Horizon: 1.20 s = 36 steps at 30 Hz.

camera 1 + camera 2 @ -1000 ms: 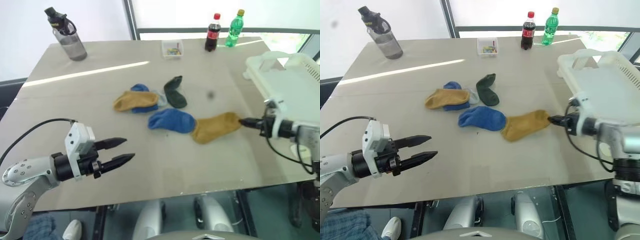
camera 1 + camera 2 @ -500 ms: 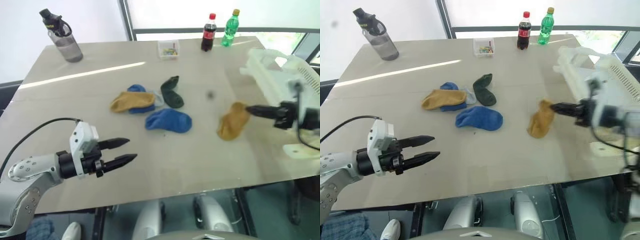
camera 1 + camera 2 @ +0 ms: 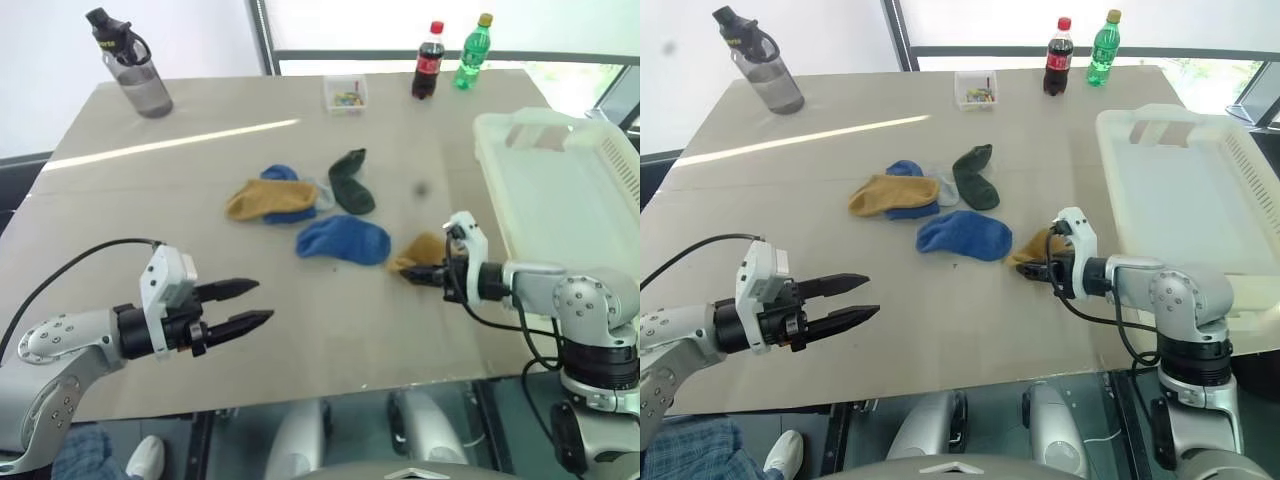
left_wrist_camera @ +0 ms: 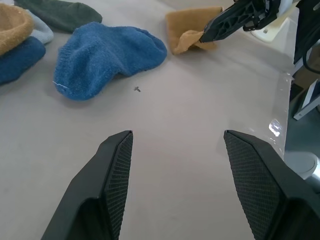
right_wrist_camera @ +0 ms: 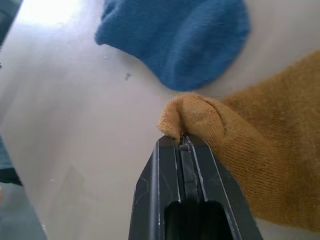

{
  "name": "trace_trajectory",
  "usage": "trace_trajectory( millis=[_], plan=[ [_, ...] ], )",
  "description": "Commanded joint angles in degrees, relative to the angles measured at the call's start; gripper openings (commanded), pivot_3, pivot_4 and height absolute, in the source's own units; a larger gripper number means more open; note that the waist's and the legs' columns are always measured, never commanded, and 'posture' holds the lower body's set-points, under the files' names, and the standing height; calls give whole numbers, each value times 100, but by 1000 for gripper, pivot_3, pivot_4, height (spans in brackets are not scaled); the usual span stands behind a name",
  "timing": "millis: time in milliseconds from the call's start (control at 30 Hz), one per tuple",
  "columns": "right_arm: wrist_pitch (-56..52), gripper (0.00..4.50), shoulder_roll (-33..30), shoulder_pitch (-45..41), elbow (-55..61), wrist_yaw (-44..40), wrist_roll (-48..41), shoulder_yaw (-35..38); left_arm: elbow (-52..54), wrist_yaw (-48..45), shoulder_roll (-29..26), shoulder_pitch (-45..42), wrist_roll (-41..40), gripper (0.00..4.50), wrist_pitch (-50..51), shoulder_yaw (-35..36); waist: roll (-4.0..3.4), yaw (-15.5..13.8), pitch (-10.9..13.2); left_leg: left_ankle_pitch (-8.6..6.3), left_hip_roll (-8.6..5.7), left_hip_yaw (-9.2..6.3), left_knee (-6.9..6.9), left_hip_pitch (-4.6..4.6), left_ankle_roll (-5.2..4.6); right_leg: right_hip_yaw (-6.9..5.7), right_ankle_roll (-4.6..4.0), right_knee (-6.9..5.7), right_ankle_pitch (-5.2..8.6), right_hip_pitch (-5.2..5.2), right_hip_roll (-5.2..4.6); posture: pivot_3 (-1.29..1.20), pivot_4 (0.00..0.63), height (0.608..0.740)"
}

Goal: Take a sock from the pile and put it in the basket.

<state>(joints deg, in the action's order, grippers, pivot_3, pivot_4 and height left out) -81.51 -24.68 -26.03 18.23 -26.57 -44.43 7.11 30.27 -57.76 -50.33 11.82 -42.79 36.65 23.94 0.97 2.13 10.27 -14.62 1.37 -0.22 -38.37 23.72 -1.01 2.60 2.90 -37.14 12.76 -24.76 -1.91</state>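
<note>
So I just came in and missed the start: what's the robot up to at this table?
It is sorting socks. The right gripper is shut on a fold of a mustard sock, which lies low by the table next to a blue sock. The white basket sits on the robot's right with no socks in it. The left gripper hovers open over bare table, holding nothing. More socks lie in a cluster mid-table.
</note>
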Motion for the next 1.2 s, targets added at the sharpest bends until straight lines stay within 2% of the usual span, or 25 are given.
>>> trace_trajectory(
  millis=[33, 133, 333, 467, 500, 600, 733, 933, 1100, 1200],
  plan=[
    [273, 24, 229, -9, 218, 68, -44, -47, 75, -11, -4, -52, 11, 3102, -113, -19, 0, 9, 0, 0, 2, -1, 0, -1, 0, 0, 0, -3, 0, 0, 4, 0, 150, 740],
    [211, 24, 732, 17, 335, 298, -164, -78, 58, -9, 11, -91, 15, 3102, -129, -70, 0, 36, 0, 0, 9, 0, 0, -6, 0, 5, -1, -17, 0, -2, 15, 0, 150, 740],
    [176, 24, 1260, 71, 494, 486, -208, -398, -39, -62, -25, -150, 31, 3102, -168, -117, 1, 20, -1, 0, 6, -1, -3, -5, 0, 5, -2, -26, 1, -4, 10, 0, 150, 740],
    [362, 1120, 1417, 103, 490, 540, -120, -627, -107, -85, -43, -253, 54, 3102, -181, -196, 1, 22, -1, 0, 6, -2, -3, -5, 0, 3, -2, -26, 1, -4, 10, 0, 150, 740],
    [388, 1601, 1438, 114, 509, 543, -135, -623, -117, -88, -44, -272, 57, 3102, -181, -208, 1, 19, -1, 0, 6, -2, -3, -5, 0, 4, -2, -26, 1, -4, 10, 0, 150, 740],
    [320, 2581, 1391, 183, 684, 498, -361, -379, -156, -121, -48, -310, 75, 3102, -186, -225, 1, 21, -1, 0, 5, -1, -3, -5, 1, 4, -2, -26, 1, -4, 9, 0, 150, 740],
    [328, 2581, 927, 301, 836, 294, -603, -19, -208, -154, -41, -367, 114, 3102, -200, -268, 2, 11, -1, 0, 3, -2, -3, -3, 0, 2, -2, -24, 1, -4, 5, 0, 150, 740],
    [706, 2581, -1, 340, 459, 158, -348, 375, -273, -180, -31, -441, 146, 3102, -237, -357, 2, 13, -1, 0, 0, -1, -4, -5, 0, 3, -2, -26, 1, -3, 5, 0, 150, 740],
    [1032, 2581, -568, 509, 320, 28, 168, -274, -336, -215, -51, -516, 175, 3102, -267, -424, 9, 19, -6, 0, 1, 0, -4, -6, 0, 5, -1, -26, 1, -4, 7, 0, 150, 740],
    [931, 2581, -284, 687, 556, 196, 170, -681, -372, -243, -71, -563, 183, 3102, -275, -434, 16, 21, -10, 1, 1, 1, -5, -6, 0, 6, -1, -26, 1, -3, 7, 0, 150, 740]
  ],
)
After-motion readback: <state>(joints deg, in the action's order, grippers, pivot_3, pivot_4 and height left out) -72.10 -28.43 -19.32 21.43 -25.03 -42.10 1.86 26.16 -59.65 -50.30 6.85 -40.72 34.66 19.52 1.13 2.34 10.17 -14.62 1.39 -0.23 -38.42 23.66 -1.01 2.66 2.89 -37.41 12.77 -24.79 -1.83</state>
